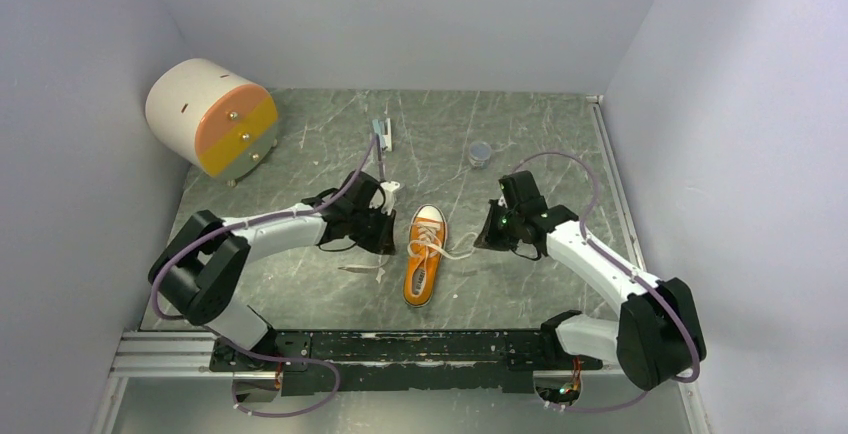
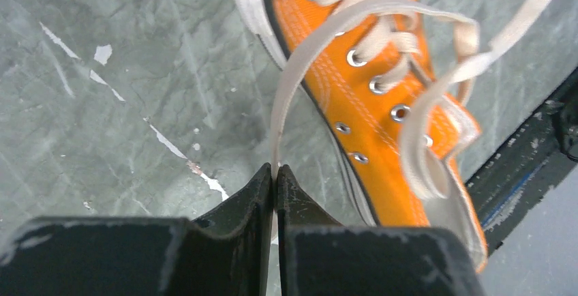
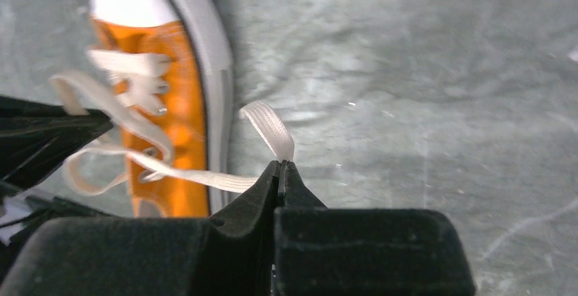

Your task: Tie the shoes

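Sneaker [image 1: 424, 266], orange canvas with a white sole and toe cap, has a lace caught on each side. The left gripper [image 2: 275, 170] has its jaws pressed together on a flat white lace [image 2: 294, 67]. This strand rises from the tips and arches over the eyelets of the shoe [image 2: 371, 98]. The right gripper [image 3: 281, 165] is likewise clamped tight, pinching a second lace [image 3: 271, 127]. That one folds over just above the tips and runs back in a slack curve to the shoe's [image 3: 178, 105] eyelets.

From above, the left gripper [image 1: 383, 219] sits just beside the shoe's left flank near the toe. The right gripper [image 1: 490, 234] stands a little off the right flank, and the strand bridges the gap between them.

The shoe lies about midway across the worktop [image 1: 560, 144], closer to the near edge than the far one. Its toe points toward the far edge and its heel toward the arm bases.

Near the far edge lie a small grey round object [image 1: 480, 154] and a small pale item [image 1: 382, 134]. A white drum with an orange and yellow face [image 1: 212, 116] stands at the far left corner.
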You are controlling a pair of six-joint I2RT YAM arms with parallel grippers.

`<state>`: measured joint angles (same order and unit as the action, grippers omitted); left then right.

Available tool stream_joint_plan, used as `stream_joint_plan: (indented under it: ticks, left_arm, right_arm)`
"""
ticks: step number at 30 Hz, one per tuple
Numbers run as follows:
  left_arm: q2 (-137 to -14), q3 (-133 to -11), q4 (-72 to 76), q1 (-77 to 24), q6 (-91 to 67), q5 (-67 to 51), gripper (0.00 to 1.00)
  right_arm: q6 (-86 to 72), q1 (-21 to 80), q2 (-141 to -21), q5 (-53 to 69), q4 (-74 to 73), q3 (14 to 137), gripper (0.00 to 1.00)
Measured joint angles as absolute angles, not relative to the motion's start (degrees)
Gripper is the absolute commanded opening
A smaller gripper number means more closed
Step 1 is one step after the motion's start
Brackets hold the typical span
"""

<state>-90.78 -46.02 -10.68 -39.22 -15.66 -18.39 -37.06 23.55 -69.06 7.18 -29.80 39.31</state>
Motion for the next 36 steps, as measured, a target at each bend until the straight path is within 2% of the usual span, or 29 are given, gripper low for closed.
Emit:
stream_joint_plan:
  ticks: [13,20,28,30,31,36]
  left_arm:
    - [-89.78,-46.26,-11.05,-39.22,-13.63,-24.93,0.14]
    - [-89.86,-47.22,-13.93,-38.65,-12.23,-24.18,0.56]
    - [-85.78,-47.22,-13.52,-33.12,-12.43,-24.60,0.67]
    - [-86.63,-47.27,-10.83,-31.83,-13.13,-27.35,0.81]
    - [-87.29,-47.37,-9.80,-31.57,-13.41,-28.34,0.84]
    - [-95.70,-50.37,-0.89,-31.29,-16.05,-36.84,0.84]
  right_arm:
    - [-32.77,23.57,-67.88,25.26,-14.66,46.41,0.00]
    - [-35.33,23.57,-74.19,27.53,-8.34,51.13,0.00]
    - [-37.12,23.44,-82.52,25.56,-7.92,55.40,0.00]
    - [-37.17,23.40,-83.99,24.45,-8.47,57.10,0.00]
    - [-37.17,23.33,-84.38,24.14,-8.49,57.60,0.00]
    - [-37.08,22.92,-86.26,23.75,-8.49,58.89,0.00]
